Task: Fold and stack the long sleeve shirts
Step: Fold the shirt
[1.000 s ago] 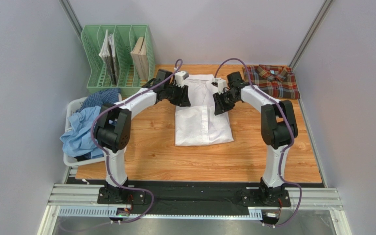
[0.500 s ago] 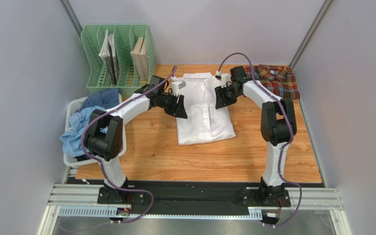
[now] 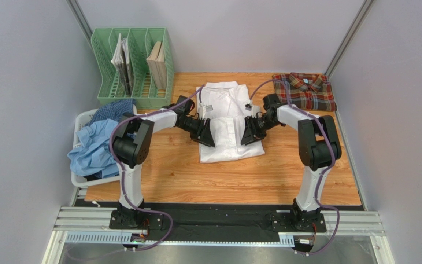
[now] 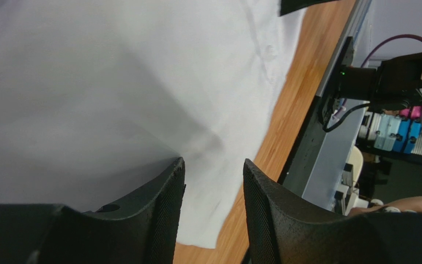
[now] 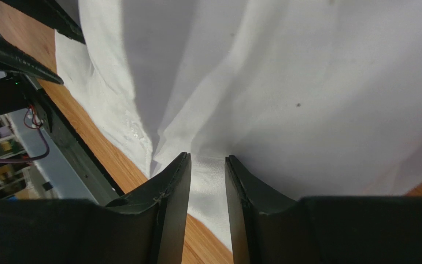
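You have the white shirt (image 3: 228, 118) lying folded in the middle of the table (image 3: 224, 184), collar toward the far edge. Your left gripper (image 3: 206, 137) sits at its left edge and your right gripper (image 3: 250, 136) at its right edge, each with fingers part open and not pinching the white cloth. The plaid shirt (image 3: 305, 92) lies folded at the far right corner, apart from it.
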`<state>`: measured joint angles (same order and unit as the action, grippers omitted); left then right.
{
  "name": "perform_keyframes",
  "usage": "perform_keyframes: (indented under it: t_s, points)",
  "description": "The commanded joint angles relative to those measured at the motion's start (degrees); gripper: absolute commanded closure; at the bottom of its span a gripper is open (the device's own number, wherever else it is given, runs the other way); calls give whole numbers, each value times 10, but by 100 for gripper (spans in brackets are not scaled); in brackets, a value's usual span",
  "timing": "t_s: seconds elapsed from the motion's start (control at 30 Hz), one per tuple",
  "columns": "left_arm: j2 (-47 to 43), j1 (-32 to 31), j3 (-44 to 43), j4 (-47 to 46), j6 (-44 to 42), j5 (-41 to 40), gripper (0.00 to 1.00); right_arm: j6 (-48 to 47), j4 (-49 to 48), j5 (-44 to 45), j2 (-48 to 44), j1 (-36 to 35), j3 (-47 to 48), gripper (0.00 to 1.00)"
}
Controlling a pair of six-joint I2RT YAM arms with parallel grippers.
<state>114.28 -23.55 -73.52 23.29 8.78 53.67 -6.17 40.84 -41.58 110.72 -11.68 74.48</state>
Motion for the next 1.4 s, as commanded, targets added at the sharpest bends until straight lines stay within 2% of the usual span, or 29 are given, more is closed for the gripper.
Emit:
perform_keyframes:
  t_s: [0.0, 0.13, 0.27, 0.4, 0.43, 0.5, 0.53, 0.57, 0.6, 0.63, 0.7, 0.8, 0.93, 1.03, 1.17, 1.23, 1.27, 1.37]
  points:
    - [58, 33, -50, 48, -11, -12, 50, 53, -46, -49, 55, 21, -21, 66]
    - [63, 37, -66, 128, -69, -26, 51, 89, -66, -74, 49, 25, -73, 66]
    - [-2, 39, -15, 108, -87, -5, 49, 97, -66, -89, -15, 28, -98, 62]
    - [-155, 37, 78, -3, -32, 69, 43, 107, -67, -116, -125, 31, -130, 55]
    - [-177, 32, 99, -24, -14, 78, 40, 130, -87, -130, -169, 29, -147, 51]
    - [-218, 7, 158, -100, 52, 99, 21, 198, -157, -161, -204, 18, -206, 45]
    - [-225, -4, 176, -130, 76, 101, 14, 217, -181, -169, -214, 4, -225, 39]
    - [-226, -26, 209, -161, 141, 101, 4, 232, -222, -179, -220, -5, -251, 36]
    - [-220, -36, 227, -250, 178, 102, 1, 267, -247, -184, -219, -12, -265, 33]
    - [-209, -47, 244, -303, 222, 107, 1, 279, -269, -186, -216, -24, -272, 27]
    - [-160, -65, 258, -394, 287, 103, 1, 288, -298, -198, -180, -33, -267, 22]
    - [-79, -65, 230, -453, 335, 94, 1, 286, -300, -214, -96, -38, -238, 16]
    - [7, -39, 200, -380, 306, 83, 1, 222, -246, -227, -9, -3, -227, 15]
    - [3, 1, 237, -337, 288, 51, 1, 173, -178, -222, 19, 38, -230, 15]
    - [-47, 28, 260, -318, 258, 63, 1, 123, -95, -247, 21, 59, -216, 15]
    - [-81, 28, 259, -299, 243, 100, 1, 94, -51, -267, -31, 58, -199, 15]
    - [-126, 29, 255, -288, 212, 111, 1, 81, -10, -271, -51, 58, -174, 15]
    - [-210, 28, 219, -236, 158, 101, 4, 64, 16, -265, -94, 63, -119, 16]
